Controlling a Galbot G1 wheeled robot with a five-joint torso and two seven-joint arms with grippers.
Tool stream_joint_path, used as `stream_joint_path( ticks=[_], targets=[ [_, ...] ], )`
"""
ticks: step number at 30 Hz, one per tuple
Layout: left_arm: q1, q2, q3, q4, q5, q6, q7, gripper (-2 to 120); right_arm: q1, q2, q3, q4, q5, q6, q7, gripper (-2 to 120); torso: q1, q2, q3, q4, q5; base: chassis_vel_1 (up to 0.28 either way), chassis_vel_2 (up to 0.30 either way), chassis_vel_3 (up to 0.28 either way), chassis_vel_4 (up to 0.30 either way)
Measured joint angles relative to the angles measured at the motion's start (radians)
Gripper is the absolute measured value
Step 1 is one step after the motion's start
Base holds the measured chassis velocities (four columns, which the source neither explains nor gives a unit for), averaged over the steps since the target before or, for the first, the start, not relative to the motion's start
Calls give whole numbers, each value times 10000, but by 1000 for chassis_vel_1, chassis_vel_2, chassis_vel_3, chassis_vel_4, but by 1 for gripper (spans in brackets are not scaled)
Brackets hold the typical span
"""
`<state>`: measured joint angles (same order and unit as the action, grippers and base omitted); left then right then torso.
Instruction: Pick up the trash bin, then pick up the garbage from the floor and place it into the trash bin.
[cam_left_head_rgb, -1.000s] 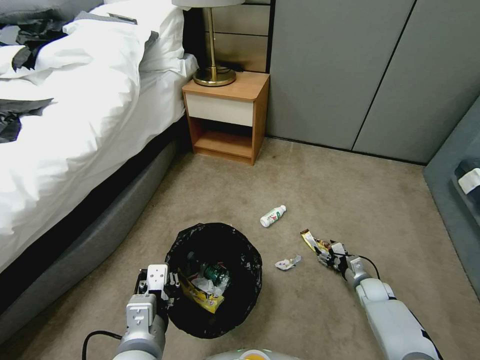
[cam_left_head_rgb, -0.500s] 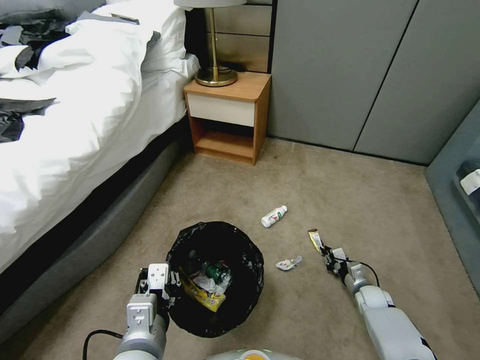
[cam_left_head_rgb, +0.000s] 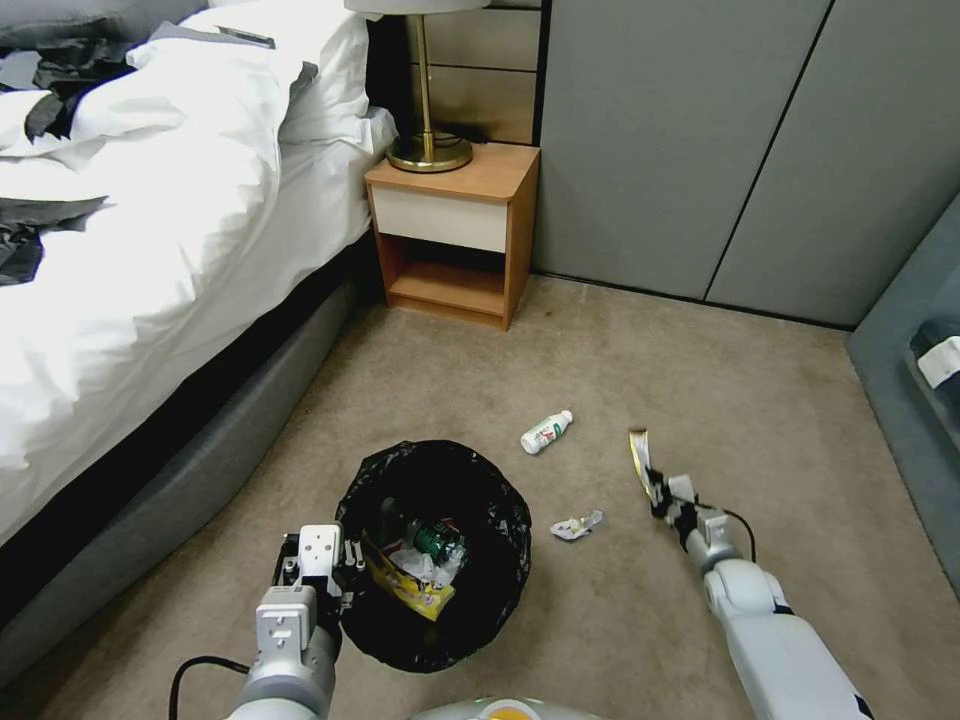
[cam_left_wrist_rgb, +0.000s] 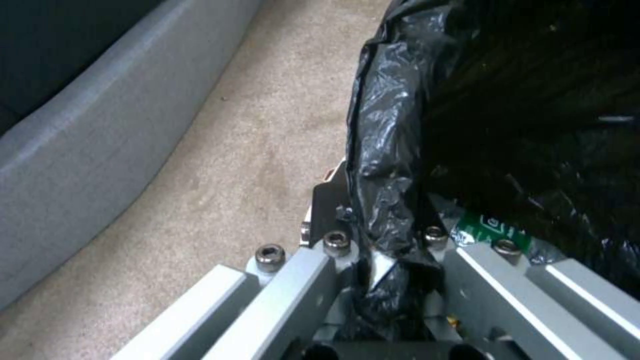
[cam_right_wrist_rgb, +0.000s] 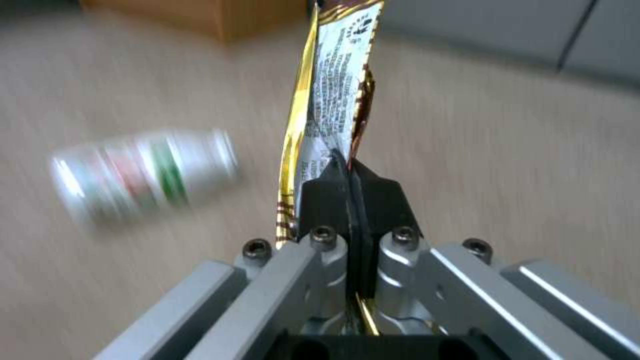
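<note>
Silver-grey arms, black cables; left claw (cam_left_head_rgb: 345, 572) and right claw (cam_left_head_rgb: 656, 492) have aluminium bars, hex screws, black pads

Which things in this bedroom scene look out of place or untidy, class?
A small white bottle lies on its side on the carpet, and a crumpled wrapper sits beside the trash bin. The right gripper pinches a gold wrapper; the left gripper clamps the bin's rim.
</note>
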<state>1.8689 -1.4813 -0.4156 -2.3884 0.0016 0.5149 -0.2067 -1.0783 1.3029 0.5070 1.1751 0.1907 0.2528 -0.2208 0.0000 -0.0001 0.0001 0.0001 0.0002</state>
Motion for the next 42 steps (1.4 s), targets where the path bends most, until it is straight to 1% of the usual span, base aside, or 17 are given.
stream_joint_path(
  ticks=[1, 2, 4, 5, 6, 9, 10, 11, 13, 16, 18, 19, 22, 26, 38, 40, 42],
  targets=[
    [-21, 1, 12, 12, 0, 4, -5, 1, -311, 10, -26, 1055, 247, -52, 52, 0, 0, 0, 0, -2, 0, 0, 0, 0, 0],
    [-21, 1, 12, 12, 0, 4, -5, 1, -311, 10, -26, 1055, 247, -52, 52, 0, 0, 0, 0, -2, 0, 0, 0, 0, 0],
    [-62, -3, 67, 43, -2, 12, 5, 1, -1035, 66, -77, 3373, 752, -112, 65, 0, 0, 0, -1, 0, -8, 0, 0, 0, 0],
    [-68, -1, 81, 51, -3, 14, 11, 1, -1271, 93, -110, 4165, 885, -116, 10, 0, 0, 0, 0, -3, 3, 0, 0, 0, 0],
    [-68, -1, 81, 51, -3, 14, 11, 1, -1271, 93, -110, 4165, 885, -116, 10, 0, 0, 0, 0, -3, 3, 0, 0, 0, 0],
    [-116, 40, 88, 122, -36, 23, 11, 1, -2191, 115, -395, 6965, 1335, -17, -558, 0, -1, 1, -2, 0, -9, 0, 0, 0, 0],
    [-116, 40, 88, 122, -36, 23, 11, 1, -2191, 115, -395, 6965, 1335, -17, -558, 0, -1, 1, -2, 0, -9, 0, 0, 0, 0],
    [-134, 53, 92, 135, -44, 27, 17, 1, -2454, 81, -582, 7587, 1359, 49, -792, 0, 0, 1, -1, -2, 3, 0, 0, 0, 0],
    [-173, 57, 127, 168, -46, 35, 14, 1, -2924, -112, -1122, 8575, 1039, 247, -1052, 0, 0, 1, -2, -2, -10, 0, 0, 0, 0],
    [-189, 49, 194, 172, -50, 45, 24, 1, -3327, -377, -1872, 9025, 528, 433, -1075, 0, -1, 1, -2, -2, -2, 0, 0, 0, 0],
    [-218, 50, 247, 194, -39, 52, 26, 1, -3548, -718, -2698, 8999, 15, 585, -1064, 0, 0, 1, -1, -1, -2, 0, 0, 0, 0],
    [-218, 50, 247, 194, -39, 52, 26, 1, -3548, -718, -2698, 8999, 15, 585, -1064, 0, 0, 1, -1, -1, -2, 0, 0, 0, 0],
    [-290, 49, 314, 213, -11, 69, 36, 1, -3478, -1030, -3735, 8122, -608, 769, -1010, 0, -1, 1, -1, 0, 1, 0, 0, 0, 0],
    [-356, 62, 320, 220, 4, 81, 41, 1, -3235, -1035, -4369, 7330, -829, 767, -920, 0, 0, 1, -1, -1, -2, 0, 0, 0, 0],
    [-273, 1, 360, 231, 78, 77, 47, 1, -2687, -328, -5245, 5598, -1451, 603, -724, 0, 0, 0, -1, 0, -3, 0, 0, 0, 0],
    [-273, 11, 357, 231, 78, 76, 47, 1, -2703, -327, -5256, 5569, -1483, 602, -716, 2, 0, 1, -1, 0, -3, 0, 0, 0, 0],
    [-274, 16, 358, 230, 78, 72, 47, 1, -2741, -318, -5259, 5541, -1541, 601, -704, 10, 0, 1, -1, -1, -2, 0, 0, 0, 0]
  ],
)
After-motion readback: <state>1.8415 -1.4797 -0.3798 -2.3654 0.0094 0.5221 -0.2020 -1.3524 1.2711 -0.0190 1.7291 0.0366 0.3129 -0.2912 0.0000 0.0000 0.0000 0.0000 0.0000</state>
